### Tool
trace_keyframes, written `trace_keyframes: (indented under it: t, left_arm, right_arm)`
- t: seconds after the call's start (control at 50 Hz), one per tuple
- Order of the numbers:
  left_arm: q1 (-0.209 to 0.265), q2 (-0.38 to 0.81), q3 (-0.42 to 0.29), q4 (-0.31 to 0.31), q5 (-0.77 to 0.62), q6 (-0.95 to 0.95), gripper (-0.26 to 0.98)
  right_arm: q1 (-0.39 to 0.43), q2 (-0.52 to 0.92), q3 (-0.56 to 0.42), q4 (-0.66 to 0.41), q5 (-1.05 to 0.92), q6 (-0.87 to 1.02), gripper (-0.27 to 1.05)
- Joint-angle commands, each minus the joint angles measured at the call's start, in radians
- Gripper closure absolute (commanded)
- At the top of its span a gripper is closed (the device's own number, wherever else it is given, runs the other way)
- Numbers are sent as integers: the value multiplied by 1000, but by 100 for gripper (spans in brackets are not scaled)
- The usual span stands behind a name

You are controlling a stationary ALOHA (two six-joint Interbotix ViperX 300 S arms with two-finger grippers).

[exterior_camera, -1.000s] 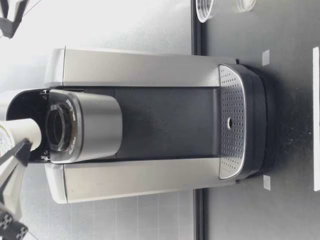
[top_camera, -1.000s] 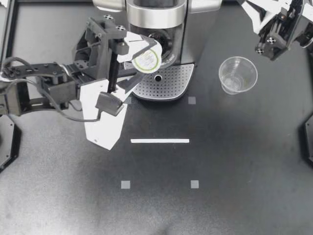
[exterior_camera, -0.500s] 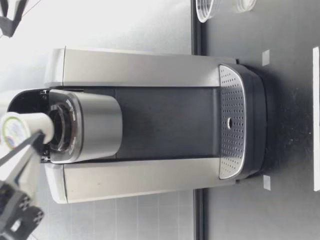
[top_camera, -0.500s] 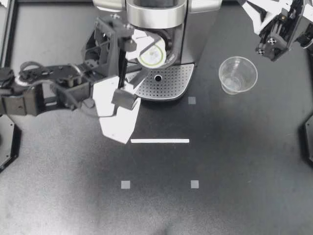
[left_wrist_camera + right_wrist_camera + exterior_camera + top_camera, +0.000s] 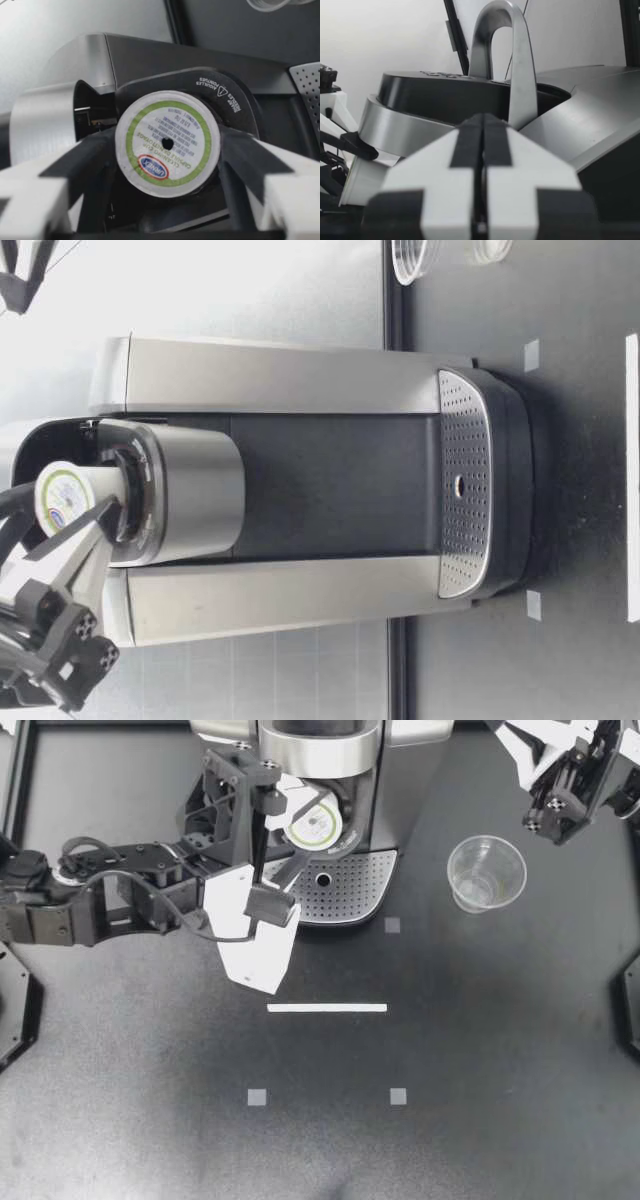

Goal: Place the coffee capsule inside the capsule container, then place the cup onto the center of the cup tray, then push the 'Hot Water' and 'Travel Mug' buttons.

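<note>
Left end effector (image 5: 303, 828): releasing white green-ringed coffee capsule (image 5: 318, 823).
Right end effector (image 5: 548, 815): pressed together.
Lid print (image 5: 167, 144): readable only from left wrist.

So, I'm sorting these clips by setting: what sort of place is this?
Probably a robotics lab bench, not a kitchen: a black table with white tape markers, and my left gripper releasing a coffee capsule at a coffee machine.
</note>
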Motion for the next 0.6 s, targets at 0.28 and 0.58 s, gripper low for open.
trace_keyframes:
  t: [0.28, 0.58]
  left_arm:
    - [3, -28, -11, 6, -12, -38, -4]
    - [-46, -155, 84, 3, -110, -207, -4]
  right_arm:
    - [5, 8, -12, 0, -15, -2, 70]
    - [5, 18, -75, 5, -25, -3, 70]
